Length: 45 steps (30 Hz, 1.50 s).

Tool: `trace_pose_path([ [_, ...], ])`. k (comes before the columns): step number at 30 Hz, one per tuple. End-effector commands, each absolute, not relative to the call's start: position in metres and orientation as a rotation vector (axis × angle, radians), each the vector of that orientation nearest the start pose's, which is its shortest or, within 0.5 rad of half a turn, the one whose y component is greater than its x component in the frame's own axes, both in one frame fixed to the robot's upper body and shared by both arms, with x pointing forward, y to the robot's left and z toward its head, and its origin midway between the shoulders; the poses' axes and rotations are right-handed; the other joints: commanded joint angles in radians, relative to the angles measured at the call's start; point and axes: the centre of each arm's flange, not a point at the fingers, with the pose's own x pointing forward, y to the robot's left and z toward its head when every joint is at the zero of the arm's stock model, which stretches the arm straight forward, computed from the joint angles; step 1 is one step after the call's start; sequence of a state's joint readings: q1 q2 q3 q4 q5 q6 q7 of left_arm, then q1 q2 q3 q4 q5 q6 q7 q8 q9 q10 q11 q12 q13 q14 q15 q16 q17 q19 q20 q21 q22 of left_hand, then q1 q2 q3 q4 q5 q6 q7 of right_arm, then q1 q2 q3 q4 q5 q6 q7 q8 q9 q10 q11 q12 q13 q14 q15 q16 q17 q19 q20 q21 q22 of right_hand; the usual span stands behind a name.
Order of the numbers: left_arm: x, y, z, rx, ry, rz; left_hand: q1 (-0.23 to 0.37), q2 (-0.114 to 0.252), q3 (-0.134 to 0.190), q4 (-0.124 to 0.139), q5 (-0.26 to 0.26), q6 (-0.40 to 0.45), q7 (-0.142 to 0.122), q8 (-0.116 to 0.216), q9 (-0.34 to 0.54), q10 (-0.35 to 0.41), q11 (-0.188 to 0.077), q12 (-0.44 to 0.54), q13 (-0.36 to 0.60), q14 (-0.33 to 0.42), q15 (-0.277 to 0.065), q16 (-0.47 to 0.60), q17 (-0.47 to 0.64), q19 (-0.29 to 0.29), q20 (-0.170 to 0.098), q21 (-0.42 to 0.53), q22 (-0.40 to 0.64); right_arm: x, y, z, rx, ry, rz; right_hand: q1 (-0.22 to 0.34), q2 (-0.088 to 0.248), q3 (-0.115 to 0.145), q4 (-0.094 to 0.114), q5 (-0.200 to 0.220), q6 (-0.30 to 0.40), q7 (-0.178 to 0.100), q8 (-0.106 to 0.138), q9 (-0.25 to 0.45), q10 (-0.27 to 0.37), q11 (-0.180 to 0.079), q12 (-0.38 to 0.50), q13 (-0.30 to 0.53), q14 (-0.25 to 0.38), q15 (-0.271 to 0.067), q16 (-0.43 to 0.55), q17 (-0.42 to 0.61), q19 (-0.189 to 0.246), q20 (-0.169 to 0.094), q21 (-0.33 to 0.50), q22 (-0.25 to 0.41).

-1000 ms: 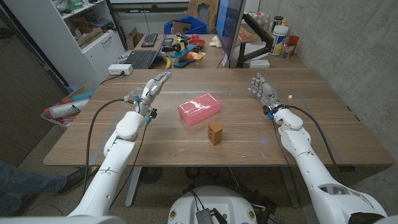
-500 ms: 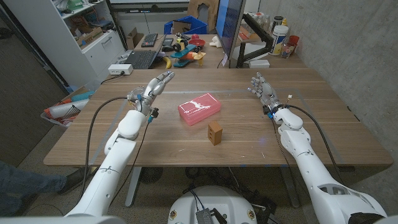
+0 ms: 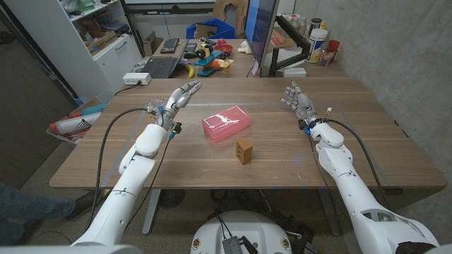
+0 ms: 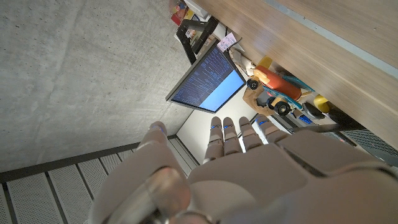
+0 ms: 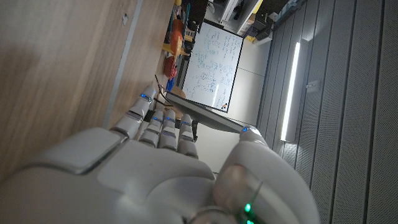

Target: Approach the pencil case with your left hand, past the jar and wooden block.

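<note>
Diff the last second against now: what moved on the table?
The left hand moved a little to the right and away from the robot, toward the far side of the pink pencil case, holding nothing with fingers extended. The pencil case, the wooden block and the right hand stayed put.

A wooden table (image 3: 367,152) with a plank-grain top carries a pink pencil case (image 3: 227,123) lying flat near its middle. Just beside it, toward the robot, a small wooden block (image 3: 244,150) stands upright.
</note>
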<state>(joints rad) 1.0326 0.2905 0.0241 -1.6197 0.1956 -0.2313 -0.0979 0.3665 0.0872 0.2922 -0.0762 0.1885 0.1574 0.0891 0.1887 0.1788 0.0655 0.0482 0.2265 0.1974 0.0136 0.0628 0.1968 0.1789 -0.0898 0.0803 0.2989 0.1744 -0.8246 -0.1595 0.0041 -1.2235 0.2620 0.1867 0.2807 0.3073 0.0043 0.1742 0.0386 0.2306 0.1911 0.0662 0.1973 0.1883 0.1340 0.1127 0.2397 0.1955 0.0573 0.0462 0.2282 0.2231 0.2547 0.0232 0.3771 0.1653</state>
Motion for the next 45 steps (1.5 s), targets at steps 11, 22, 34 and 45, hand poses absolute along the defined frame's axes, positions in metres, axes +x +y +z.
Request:
trace_pose_path([
  [11,0.586,0.266,0.003,0.577,-0.772,-0.054,0.014,0.002,0.005,-0.007,0.000,0.011,-0.003,0.004,0.003,0.003,0.001,-0.004,0.004,0.005,0.005,-0.004,0.003,-0.001,0.009,-0.010,0.003,0.670,-0.275,-0.015,0.040,-0.613,0.234,-0.002,0.007,0.001,-0.004,0.003,0.013,0.001,0.002,0.001,0.010,0.001,-0.004,0.002,0.011,0.003,-0.005,0.001,0.011,0.000,-0.007,0.003],
  [22,0.585,0.260,0.003,0.622,-0.774,-0.055,0.015,0.003,0.006,-0.010,-0.001,0.012,-0.004,0.003,0.003,0.004,-0.001,-0.005,0.004,0.005,0.002,-0.005,0.003,0.002,0.014,-0.014,0.003,0.670,-0.274,-0.014,0.040,-0.624,0.238,-0.002,0.007,0.001,-0.005,0.003,0.013,0.000,0.002,0.001,0.010,0.000,-0.006,0.002,0.011,0.002,-0.005,0.000,0.013,0.000,-0.011,0.003],
  [34,0.585,0.251,0.003,0.683,-0.775,-0.060,0.018,0.004,0.008,-0.014,-0.001,0.015,-0.005,0.004,0.003,0.007,0.001,-0.004,0.004,0.005,0.003,-0.005,0.003,0.002,0.008,-0.019,0.004,0.672,-0.273,-0.016,0.043,-0.627,0.238,-0.002,0.006,0.000,-0.007,0.003,0.012,0.000,0.001,0.001,0.012,0.000,-0.008,0.002,0.011,0.003,-0.006,-0.001,0.015,0.001,-0.015,0.003],
  [45,0.585,0.245,0.003,0.724,-0.777,-0.048,0.020,0.006,0.009,-0.017,-0.001,0.018,-0.006,0.004,0.003,0.004,-0.002,-0.006,0.004,0.001,0.003,-0.007,0.003,0.002,0.007,-0.024,0.004,0.670,-0.274,-0.015,0.036,-0.629,0.235,-0.002,0.005,-0.001,-0.008,0.003,0.013,0.000,0.001,0.001,0.013,0.000,-0.009,0.003,0.012,0.003,-0.007,-0.001,0.017,0.001,-0.019,0.003],
])
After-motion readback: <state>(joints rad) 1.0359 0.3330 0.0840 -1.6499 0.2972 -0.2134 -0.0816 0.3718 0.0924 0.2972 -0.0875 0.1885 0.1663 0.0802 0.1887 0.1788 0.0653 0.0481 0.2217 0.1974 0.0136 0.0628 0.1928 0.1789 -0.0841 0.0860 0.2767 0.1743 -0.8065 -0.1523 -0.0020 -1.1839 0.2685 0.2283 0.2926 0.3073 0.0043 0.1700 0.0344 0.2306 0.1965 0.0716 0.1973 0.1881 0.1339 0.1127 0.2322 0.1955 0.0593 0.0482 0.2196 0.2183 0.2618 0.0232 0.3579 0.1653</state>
